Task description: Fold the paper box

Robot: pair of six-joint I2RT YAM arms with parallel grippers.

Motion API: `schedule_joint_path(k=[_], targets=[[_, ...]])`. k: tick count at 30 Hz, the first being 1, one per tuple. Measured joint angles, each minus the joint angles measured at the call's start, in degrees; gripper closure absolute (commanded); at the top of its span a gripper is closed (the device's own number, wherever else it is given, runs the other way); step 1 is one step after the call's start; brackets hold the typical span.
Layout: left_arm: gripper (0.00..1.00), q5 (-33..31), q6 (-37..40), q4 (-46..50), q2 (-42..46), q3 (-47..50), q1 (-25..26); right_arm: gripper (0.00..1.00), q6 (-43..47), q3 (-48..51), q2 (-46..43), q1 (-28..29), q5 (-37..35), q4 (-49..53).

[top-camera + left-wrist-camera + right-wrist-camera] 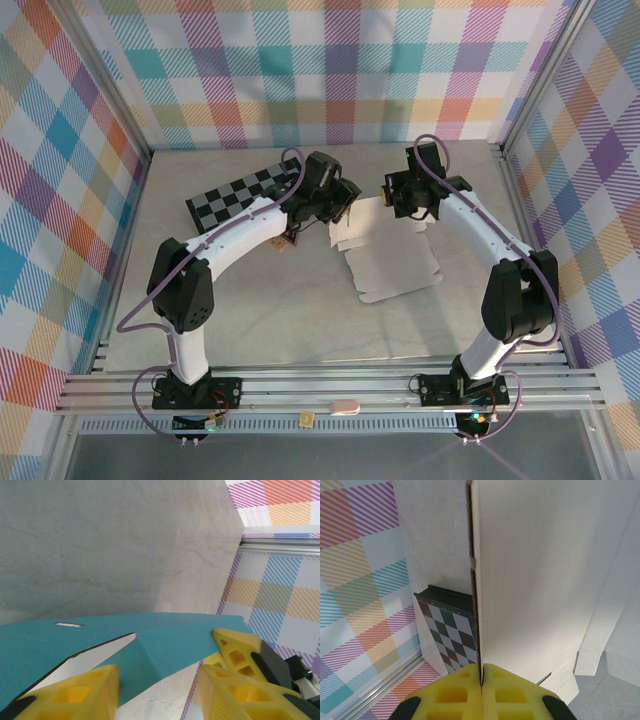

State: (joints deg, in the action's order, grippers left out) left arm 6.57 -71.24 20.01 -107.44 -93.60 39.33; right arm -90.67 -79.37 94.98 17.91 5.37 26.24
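The paper box (395, 262) is a notched blank lying white side up mid-table, its far edge lifted. My right gripper (405, 198) is shut on that raised edge. In the right wrist view the yellow fingers (481, 680) pinch the thin edge of the white panel (545, 580). My left gripper (340, 207) hovers at the blank's far left corner. In the left wrist view its jaws (160, 695) stand apart with a creased teal flap (170, 640) passing between them, resting by the left finger (75, 695). Another yellow finger (235, 650) touches that flap's right corner.
A black-and-grey chessboard (235, 195) lies at the back left, close behind the left arm, and shows past the panel (447, 625). A small dark triangular piece (290, 240) sits under the left arm. Plaid walls enclose the table; an aluminium rail (330, 385) runs along the near edge.
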Motion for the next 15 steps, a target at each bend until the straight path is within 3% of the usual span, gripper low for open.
schedule_joint_path(k=[3, 6, 9, 11, 15], targets=[[0.62, 0.3, -1.4, -3.2, -0.9, 0.0, 0.0, 1.0, -0.4, 0.7, -0.2, 0.0, 0.2, -0.9], [0.77, 0.4, -2.9, -5.0, -2.0, 0.0, 0.0, 1.0, -0.9, 1.7, -0.4, -0.2, -0.2, -1.4], [0.84, 0.4, -3.9, -6.4, -2.8, 0.0, 0.0, 1.0, -1.7, 2.0, -0.6, -0.7, -0.6, -1.4], [0.81, 0.4, -4.1, -7.1, -2.9, 0.0, 0.0, 1.0, -2.0, 2.0, -0.8, -0.9, -0.9, -1.6], [0.59, 0.6, -2.8, -8.5, -2.8, 0.1, 0.0, 1.0, -2.7, 2.0, -1.2, -1.1, -1.2, -1.7]])
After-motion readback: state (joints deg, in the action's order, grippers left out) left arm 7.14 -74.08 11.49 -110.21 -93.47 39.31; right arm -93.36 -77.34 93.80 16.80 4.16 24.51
